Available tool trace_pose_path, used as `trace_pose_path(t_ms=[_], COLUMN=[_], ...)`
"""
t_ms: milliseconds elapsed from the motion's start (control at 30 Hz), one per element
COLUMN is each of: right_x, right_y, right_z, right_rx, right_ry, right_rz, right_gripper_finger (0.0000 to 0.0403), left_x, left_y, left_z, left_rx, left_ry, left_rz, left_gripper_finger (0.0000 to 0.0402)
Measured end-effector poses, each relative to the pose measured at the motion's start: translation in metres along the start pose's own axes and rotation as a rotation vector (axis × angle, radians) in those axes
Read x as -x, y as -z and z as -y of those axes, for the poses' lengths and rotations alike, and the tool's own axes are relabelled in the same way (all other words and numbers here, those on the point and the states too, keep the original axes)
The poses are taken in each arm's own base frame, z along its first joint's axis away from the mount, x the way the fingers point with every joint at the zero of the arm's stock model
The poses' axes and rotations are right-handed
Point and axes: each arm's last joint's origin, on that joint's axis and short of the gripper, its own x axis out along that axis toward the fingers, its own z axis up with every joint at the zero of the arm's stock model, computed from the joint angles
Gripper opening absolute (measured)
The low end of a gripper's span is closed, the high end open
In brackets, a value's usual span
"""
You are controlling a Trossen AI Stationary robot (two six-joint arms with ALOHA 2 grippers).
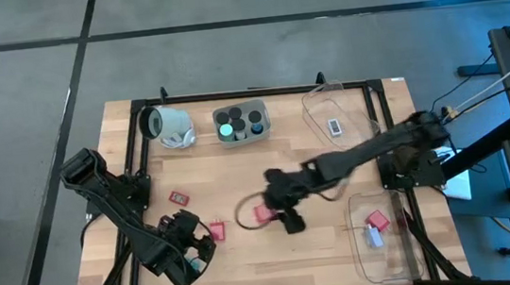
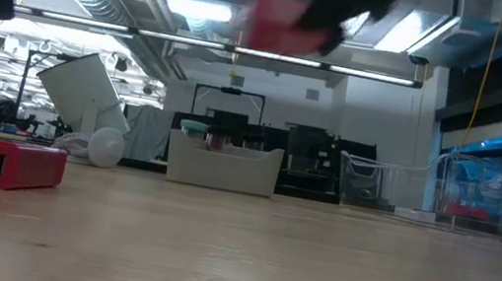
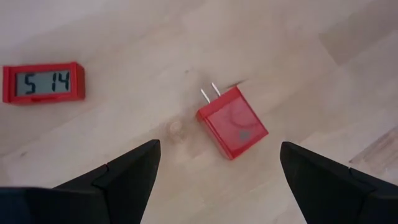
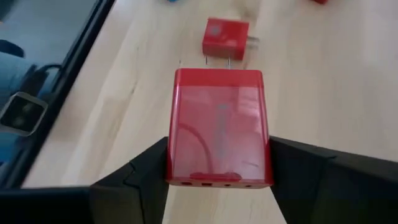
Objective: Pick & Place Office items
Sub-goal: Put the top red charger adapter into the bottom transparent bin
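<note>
Holding a red charger [image 4: 219,127] clamped in my right claw [image 1: 276,207] above mid-bench, left claw [image 3: 217,171] open over a red plug [image 3: 232,122], so I reckon we're early: a few items in the trays [image 1: 384,243], several loose.

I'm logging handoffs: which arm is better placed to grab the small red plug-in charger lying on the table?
Left. The left gripper hangs open right over the small red charger, which sits between its fingers' line of sight. The right gripper is already shut on a larger red charger.
</note>
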Motion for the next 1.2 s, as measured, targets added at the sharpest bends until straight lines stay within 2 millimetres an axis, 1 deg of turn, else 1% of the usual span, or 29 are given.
trace_pose_path(t_ms=[167,300,400,467,567,700,800,933,1100,1200], right_x=[0.055,0.088,0.106,0.113,0.124,0.135,0.14,0.139,0.135,0.129], right_y=[0.02,0.049,0.075,0.093,0.115,0.14,0.153,0.167,0.179,0.182], right_z=[-0.044,-0.072,-0.09,-0.102,-0.122,-0.146,-0.158,-0.162,-0.16,-0.159], right_rx=[-0.101,-0.268,-0.435,-0.536,-0.659,-0.763,-0.837,-0.92,-0.948,-0.952], right_ry=[0.111,0.165,0.191,0.218,0.23,0.241,0.266,0.4,0.593,0.632], right_rz=[0.001,-0.031,-0.069,-0.113,-0.177,-0.306,-0.384,-0.477,-0.586,-0.605], right_gripper_finger=[0.0212,0.0212,0.0212,0.0213,0.0215,0.0215,0.0215,0.0215,0.0215,0.0215], left_x=[-0.004,-0.008,-0.011,-0.013,-0.015,-0.017,-0.018,-0.018,-0.018,-0.018], left_y=[-0.008,-0.016,-0.02,-0.024,-0.028,-0.031,-0.032,-0.033,-0.032,-0.032], left_z=[0.002,0.004,0.005,0.006,0.007,0.007,0.008,0.008,0.008,0.008], left_rx=[-0.012,-0.03,-0.049,-0.056,-0.067,-0.069,-0.065,-0.06,-0.041,-0.035], left_ry=[-0.005,-0.01,-0.015,-0.02,-0.027,-0.035,-0.035,-0.032,-0.029,-0.026], left_rz=[0.041,0.078,0.101,0.113,0.125,0.128,0.131,0.132,0.131,0.127], left_gripper_finger=[0.0329,0.0329,0.0329,0.0329,0.0329,0.0329,0.0329,0.0329,0.0329,0.0329])
